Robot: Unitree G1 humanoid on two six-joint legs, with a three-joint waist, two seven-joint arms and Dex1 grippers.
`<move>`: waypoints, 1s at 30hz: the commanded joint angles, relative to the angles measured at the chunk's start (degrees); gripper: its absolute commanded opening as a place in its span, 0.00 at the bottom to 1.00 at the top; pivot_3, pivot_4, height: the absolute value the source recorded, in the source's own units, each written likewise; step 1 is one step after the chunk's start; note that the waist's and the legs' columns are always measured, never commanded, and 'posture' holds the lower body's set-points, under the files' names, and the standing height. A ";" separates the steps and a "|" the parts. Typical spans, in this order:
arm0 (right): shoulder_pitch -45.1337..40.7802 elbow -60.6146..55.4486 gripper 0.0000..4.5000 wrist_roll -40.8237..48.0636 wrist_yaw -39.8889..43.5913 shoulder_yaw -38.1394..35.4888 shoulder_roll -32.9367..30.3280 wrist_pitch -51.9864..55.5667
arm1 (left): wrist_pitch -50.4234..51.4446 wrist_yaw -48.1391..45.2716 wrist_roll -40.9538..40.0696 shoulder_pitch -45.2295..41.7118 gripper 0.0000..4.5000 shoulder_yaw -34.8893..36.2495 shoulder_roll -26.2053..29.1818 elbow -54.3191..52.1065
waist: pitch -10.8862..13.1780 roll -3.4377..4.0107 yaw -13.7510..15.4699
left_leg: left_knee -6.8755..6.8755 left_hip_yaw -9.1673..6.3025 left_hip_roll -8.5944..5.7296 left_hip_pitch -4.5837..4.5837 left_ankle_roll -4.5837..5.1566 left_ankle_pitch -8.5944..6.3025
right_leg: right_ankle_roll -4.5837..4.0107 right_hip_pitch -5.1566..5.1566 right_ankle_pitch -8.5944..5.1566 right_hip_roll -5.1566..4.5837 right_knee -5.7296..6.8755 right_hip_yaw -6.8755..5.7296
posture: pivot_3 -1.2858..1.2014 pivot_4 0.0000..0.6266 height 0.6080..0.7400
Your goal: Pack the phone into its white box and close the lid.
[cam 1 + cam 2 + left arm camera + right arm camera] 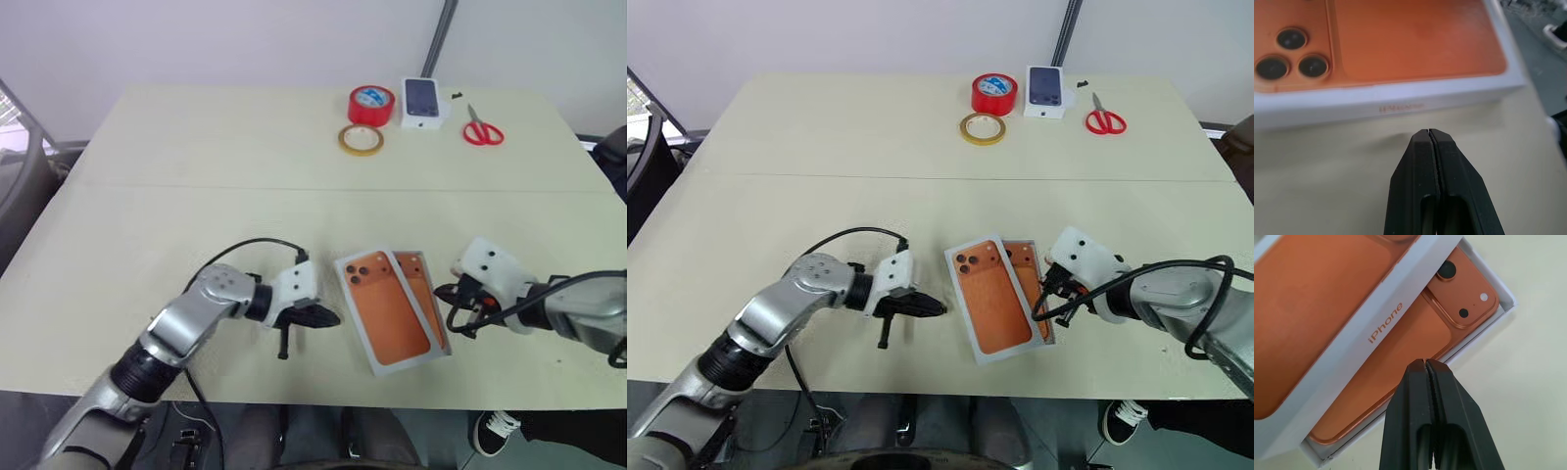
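The lid (387, 311), white with an orange phone picture on top, lies askew across the white box (1504, 301) near the table's front edge. Inside the box lies the orange phone (1459, 298), back up, with its camera corner and one long side showing beside the lid. My left gripper (333, 318) is shut and empty. It rests low over the table, just short of the lid's left side wall (1400, 105). My right gripper (1425, 363) is also shut and empty, and its tip hangs over the phone's uncovered edge on the box's right side.
At the far side of the table are a red tape roll (371, 104), a yellowish tape ring (361, 139), a small white box with a dark phone picture (422, 101) and red scissors (482, 130). The table's front edge (323, 397) runs close below the box.
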 commanded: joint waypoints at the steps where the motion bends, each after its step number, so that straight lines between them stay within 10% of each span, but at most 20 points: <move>1: -1.24 -2.45 0.01 -2.04 0.63 0.14 1.14 0.93 | 0.60 2.74 2.33 -1.90 0.00 -1.76 -2.40 0.51 | 0.00 -0.01 -0.02 | 0.01 0.00 0.00 -0.01 0.00 0.00 | 0.00 -0.01 0.00 0.00 0.00 0.00 | 0.52 0.24 1.00; 30: 0.15 -2.89 0.01 -11.57 4.35 -1.51 5.98 5.50 | -0.09 9.10 1.58 -5.33 0.00 1.75 -14.66 8.70 | -0.01 0.00 0.06 | 0.05 0.00 -0.01 0.00 -0.01 0.00 | 0.01 0.00 0.00 -0.01 0.03 0.00 | 0.52 0.24 1.00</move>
